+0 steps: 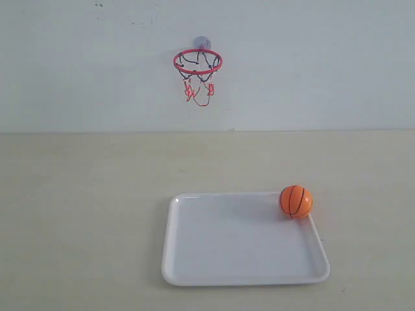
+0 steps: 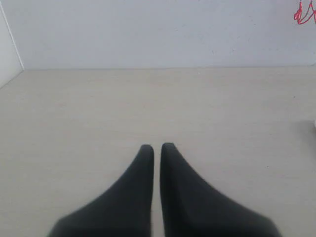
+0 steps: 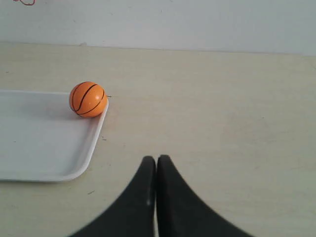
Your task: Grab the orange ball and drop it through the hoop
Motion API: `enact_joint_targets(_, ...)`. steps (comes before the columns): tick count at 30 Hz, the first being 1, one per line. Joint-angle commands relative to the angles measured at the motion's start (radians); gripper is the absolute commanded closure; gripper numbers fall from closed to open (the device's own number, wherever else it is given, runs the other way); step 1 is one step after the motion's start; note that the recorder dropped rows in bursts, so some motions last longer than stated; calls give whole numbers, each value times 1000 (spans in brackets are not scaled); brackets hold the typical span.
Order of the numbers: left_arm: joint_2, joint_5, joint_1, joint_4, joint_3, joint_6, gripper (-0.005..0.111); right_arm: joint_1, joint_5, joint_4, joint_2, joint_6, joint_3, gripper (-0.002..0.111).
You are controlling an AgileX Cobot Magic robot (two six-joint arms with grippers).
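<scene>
Pale tabletop is spread beneath both claws. The right gripper is closed tight, empty; ahead and aside, the orange ball is lodged in a white tray's corner. The left gripper is closed too, empty. The hoop is mounted on the wall beyond.

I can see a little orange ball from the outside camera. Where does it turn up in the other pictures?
Exterior view: the orange ball sits in the far right corner of the white tray.
Left wrist view: not in it.
Right wrist view: the orange ball sits in a corner of the white tray.
Shared landmark: the tray's rim, in the exterior and right wrist views.
</scene>
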Motion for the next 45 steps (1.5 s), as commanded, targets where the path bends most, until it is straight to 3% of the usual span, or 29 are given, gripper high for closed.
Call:
enact_joint_targets(1,-3,1,4,-7,4,2,103,0,-11,-1,-5,-4,-1,109)
enact_joint_targets(38,-3,1,4,-7,4,2,103,0,-11,-1,-5,-2,-1,109)
enact_joint_targets(45,-3,1,4,-7,4,2,103,0,-81,-1,-5,-12,-1,109)
